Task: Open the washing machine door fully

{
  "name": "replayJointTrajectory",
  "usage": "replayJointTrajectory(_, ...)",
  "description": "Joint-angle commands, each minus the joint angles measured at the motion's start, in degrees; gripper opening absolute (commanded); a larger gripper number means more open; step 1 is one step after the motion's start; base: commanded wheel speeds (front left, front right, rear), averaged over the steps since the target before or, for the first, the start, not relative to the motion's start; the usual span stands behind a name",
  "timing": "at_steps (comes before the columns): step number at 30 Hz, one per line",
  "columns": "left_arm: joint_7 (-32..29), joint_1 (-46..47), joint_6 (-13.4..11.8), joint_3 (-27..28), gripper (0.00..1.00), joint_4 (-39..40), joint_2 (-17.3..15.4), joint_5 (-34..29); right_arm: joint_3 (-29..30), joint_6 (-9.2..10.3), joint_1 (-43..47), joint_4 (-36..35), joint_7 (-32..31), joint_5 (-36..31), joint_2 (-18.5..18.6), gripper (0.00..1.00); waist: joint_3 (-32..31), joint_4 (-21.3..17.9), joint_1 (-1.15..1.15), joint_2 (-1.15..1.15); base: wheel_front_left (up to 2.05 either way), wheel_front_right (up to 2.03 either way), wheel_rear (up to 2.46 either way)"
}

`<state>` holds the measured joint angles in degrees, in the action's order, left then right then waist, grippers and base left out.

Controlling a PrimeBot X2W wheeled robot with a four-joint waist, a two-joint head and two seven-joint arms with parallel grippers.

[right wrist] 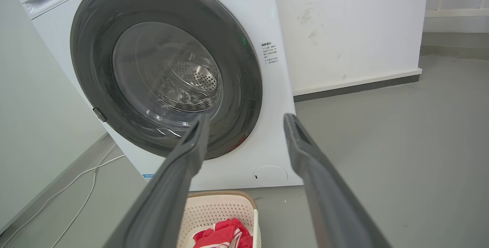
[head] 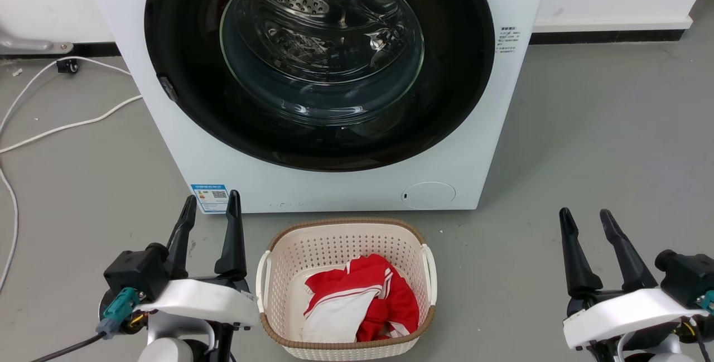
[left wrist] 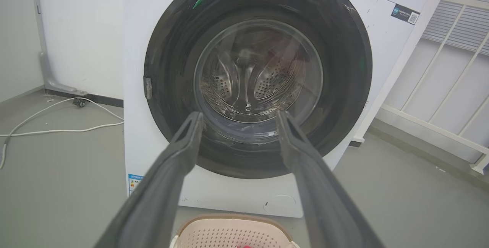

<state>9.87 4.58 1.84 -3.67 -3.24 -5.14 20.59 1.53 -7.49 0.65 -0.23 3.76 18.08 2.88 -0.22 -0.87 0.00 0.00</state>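
Nothing done yet: facing the washing machine door (head: 184, 44), seemingly shut flush; holding left gripper (head: 212, 198) and right gripper (head: 585, 214) spread, empty, well short.

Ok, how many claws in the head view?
2. The left claw sits lower left beside the laundry basket; the right claw lower right. Both open, short of the washing machine door.

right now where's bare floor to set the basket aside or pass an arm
Widest bare floor: right of the washing machine, ahead of the right gripper. Floor left of the washing machine is open but crossed by a white cable. Crowded: the basket sits close before the washing machine door.
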Motion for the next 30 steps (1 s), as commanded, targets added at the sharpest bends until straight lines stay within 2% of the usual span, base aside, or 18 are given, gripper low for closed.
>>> replayJointTrajectory(1, 0.6, -0.2, -0.4, -0.4, 1.00, 0.7, -0.5, -1.4, 0.0, 0.00, 0.2, -0.9, 0.1, -1.5, 0.0, 1.00, 0.0, 0.0, 0.00, 0.00, 0.00, 0.00, 0.00)
replayJointTrajectory(30, 4.0, -0.9, -3.3, -1.8, 1.00, 0.8, -1.5, -13.5, -0.5, 0.00, 0.9, -2.1, -0.3, -14.5, 0.0, 1.00, 0.3, -0.1, 0.00, 0.00, 0.00, 0.00, 0.00)
